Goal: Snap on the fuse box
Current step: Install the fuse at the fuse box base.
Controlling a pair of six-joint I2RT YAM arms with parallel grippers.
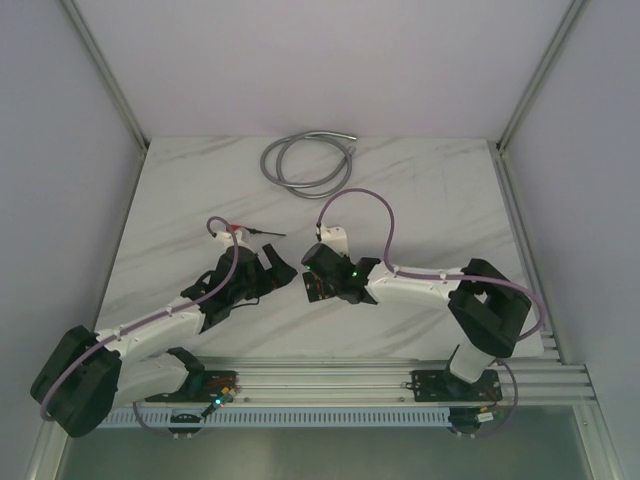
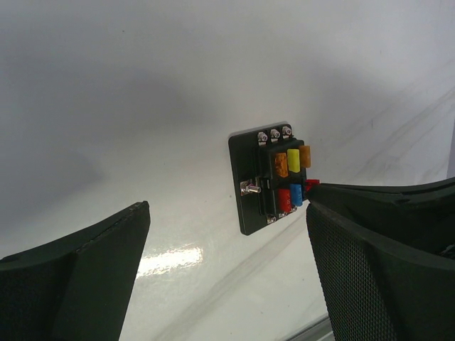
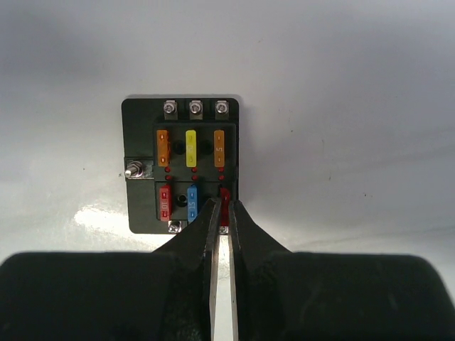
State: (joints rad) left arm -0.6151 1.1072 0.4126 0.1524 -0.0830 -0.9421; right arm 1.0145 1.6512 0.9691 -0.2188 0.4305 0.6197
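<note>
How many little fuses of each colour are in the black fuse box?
Orange plastic fuses: 2
Yellow plastic fuse: 1
Red plastic fuses: 2, one partly hidden by the right pincer
Blue plastic fuse: 1
Total: 6

A robotics lab test cell: a left arm (image 1: 150,322) and a right arm (image 1: 415,288) are bolted to an aluminium rail (image 1: 330,378) edging a marble-patterned tabletop (image 1: 430,190). Plain pale walls (image 1: 320,60) and metal frame posts (image 1: 100,68) box it in, and a coiled grey cable (image 1: 305,162) lies at the back.
</note>
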